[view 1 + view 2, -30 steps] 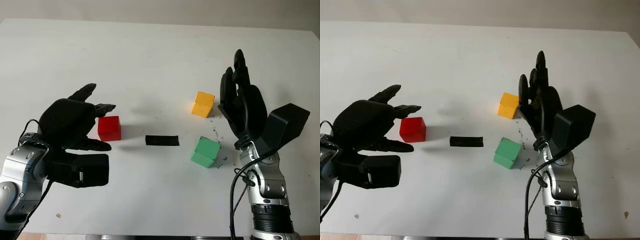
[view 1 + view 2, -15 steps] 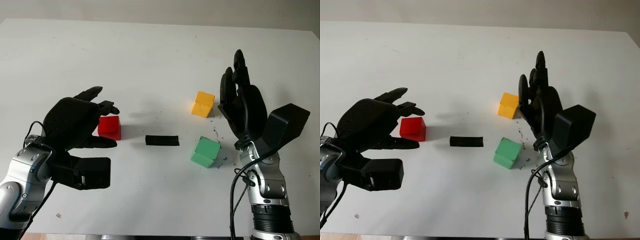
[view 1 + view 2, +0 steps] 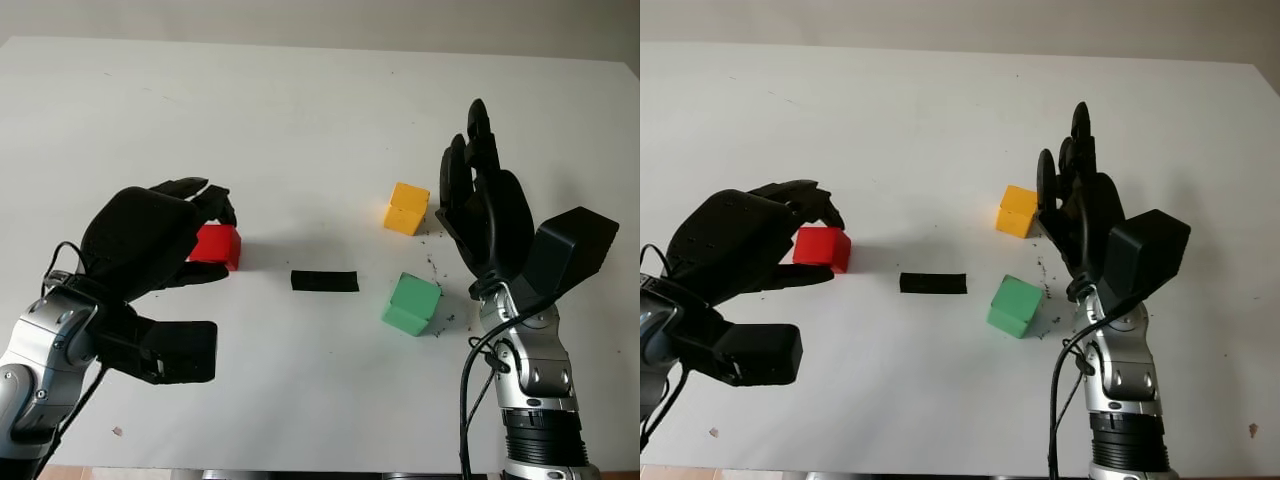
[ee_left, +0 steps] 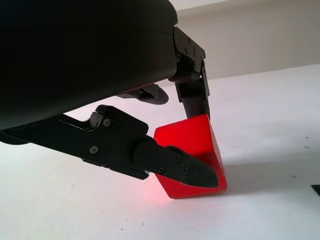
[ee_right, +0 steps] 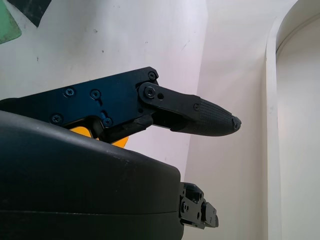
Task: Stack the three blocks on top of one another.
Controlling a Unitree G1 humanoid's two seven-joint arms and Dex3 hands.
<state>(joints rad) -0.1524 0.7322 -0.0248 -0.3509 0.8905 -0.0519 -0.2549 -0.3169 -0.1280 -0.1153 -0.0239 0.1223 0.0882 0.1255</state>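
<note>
The left robot hand [image 3: 160, 245] pinches the red block [image 3: 216, 246] on the surface [image 3: 300, 120]. The green block [image 3: 411, 304] and yellow block [image 3: 406, 208] sit far to its right, nearer the open right robot hand [image 3: 485, 205].

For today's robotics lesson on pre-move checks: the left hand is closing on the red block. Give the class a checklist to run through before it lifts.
1. Fingers of the left hand on opposite faces of the red block: ok, one finger lies across the front face and another comes down behind it.
2. Block level: ok, the left wrist view shows it flat on the surface.
3. Grip firm enough to lift: cannot tell.
4. Green block and yellow block standing apart as stacking targets: ok.
5. Right hand out of the way: ok, open, beside the yellow block.
6. Black strip lies between red and green: ok, flat.
</note>
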